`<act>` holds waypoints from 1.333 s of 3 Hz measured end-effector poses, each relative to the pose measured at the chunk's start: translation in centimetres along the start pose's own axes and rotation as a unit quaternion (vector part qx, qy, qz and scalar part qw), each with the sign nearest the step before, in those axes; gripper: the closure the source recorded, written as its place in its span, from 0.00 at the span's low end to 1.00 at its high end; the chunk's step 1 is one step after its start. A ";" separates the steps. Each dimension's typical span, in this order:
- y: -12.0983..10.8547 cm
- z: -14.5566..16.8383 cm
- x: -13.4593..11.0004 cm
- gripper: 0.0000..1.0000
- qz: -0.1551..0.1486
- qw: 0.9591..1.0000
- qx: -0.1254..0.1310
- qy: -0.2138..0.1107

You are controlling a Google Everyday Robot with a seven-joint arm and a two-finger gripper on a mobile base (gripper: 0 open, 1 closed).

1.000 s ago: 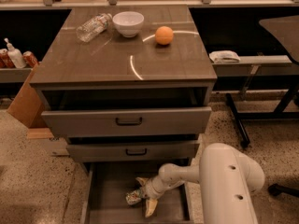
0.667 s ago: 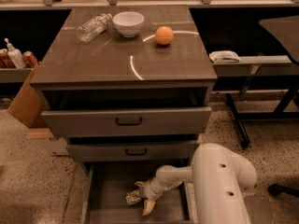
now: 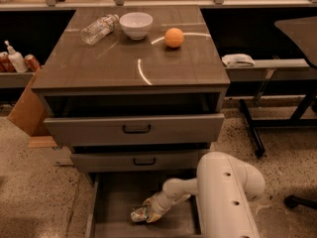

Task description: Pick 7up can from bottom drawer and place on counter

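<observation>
A: Reaching into the open bottom drawer [image 3: 114, 202], the gripper [image 3: 148, 213] rests against the 7up can [image 3: 138, 214] on the drawer floor, near side.

B: Is the can clamped?

A: Cannot tell. This looks like the grasping step; next, the can needs lifting clear and up to the counter [image 3: 99, 63].

Lying on its side at back left, a clear plastic bottle [image 3: 99, 29], just beside an upright white bowl [image 3: 136, 25]; right of those, apart, an orange [image 3: 174, 37]. On the left shelf [image 3: 20, 78], a white pump bottle [image 3: 16, 59] between red cans [image 3: 32, 62]; below, a cardboard box [image 3: 27, 110]. On the right shelf [image 3: 277, 64], a crumpled white cloth [image 3: 237, 60]. Gripper [image 3: 148, 213] low in view, beneath the two handled drawers [image 3: 173, 129].
</observation>
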State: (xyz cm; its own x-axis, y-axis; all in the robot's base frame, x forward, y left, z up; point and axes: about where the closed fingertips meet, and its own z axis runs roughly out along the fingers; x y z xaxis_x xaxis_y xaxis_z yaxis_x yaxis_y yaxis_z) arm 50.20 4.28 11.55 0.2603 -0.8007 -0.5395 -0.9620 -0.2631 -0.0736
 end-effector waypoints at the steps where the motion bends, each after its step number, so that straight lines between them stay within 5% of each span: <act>1: -0.8 -3.8 -1.5 0.85 -0.011 0.999 0.047 -0.010; 2: 1.3 -12.1 -4.3 1.00 -0.030 0.995 0.088 -0.036; 3: 3.5 -20.2 -5.3 1.00 -0.044 0.990 0.118 -0.062; 4: 3.7 -19.8 -4.5 1.00 -0.033 0.991 0.120 -0.059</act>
State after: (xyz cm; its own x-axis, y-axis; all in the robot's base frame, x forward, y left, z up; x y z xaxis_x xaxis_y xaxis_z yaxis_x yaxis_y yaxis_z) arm 47.09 -3.76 30.33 0.3259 -0.7142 -0.6194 -0.9387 -0.1666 -0.3017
